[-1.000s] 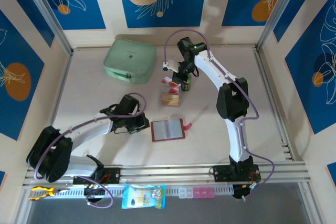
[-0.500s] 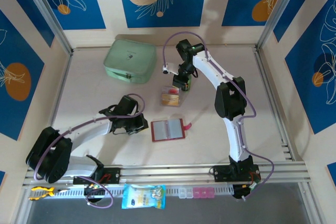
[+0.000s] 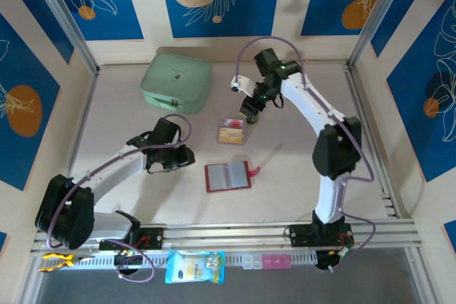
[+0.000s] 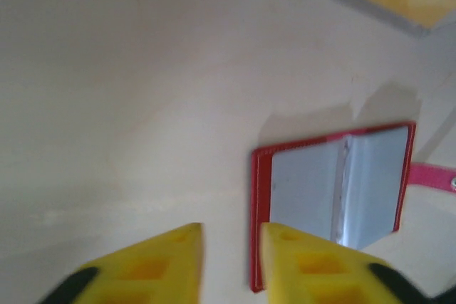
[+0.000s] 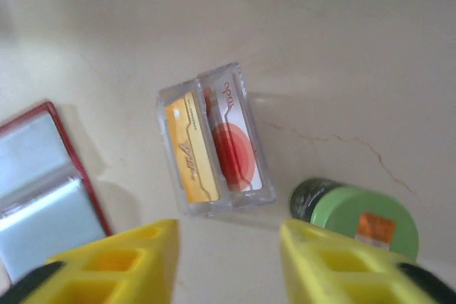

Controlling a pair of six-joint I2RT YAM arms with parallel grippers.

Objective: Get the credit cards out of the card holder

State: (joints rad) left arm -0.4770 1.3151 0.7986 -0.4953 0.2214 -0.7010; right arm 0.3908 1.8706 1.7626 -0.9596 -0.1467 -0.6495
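Card holder (image 3: 228, 176): one, dark red.
Credit cards (image 5: 191, 149): two countable, one yellow-orange, one white with red disc. More underneath: cannot tell.
Clear box (image 5: 224, 206) around cards: one.
Mint-green zip case (image 3: 177, 83): one.
Green can (image 5: 354, 222): one.
Arms: two. Left gripper (image 4: 229, 236) and right gripper (image 5: 228, 236), two yellow fingers each.
Near rail: one blue packet (image 3: 194, 266), one yellow tool (image 3: 55, 261), row of small boxes (image 3: 262, 261), clear and pink, too small to count.

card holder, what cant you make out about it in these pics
Left wrist: card holder lower edge hidden behind the left fingers; strap cut off by the right edge.
Right wrist: left edge crops it.
Top external: too small to see what the sleeves hold.
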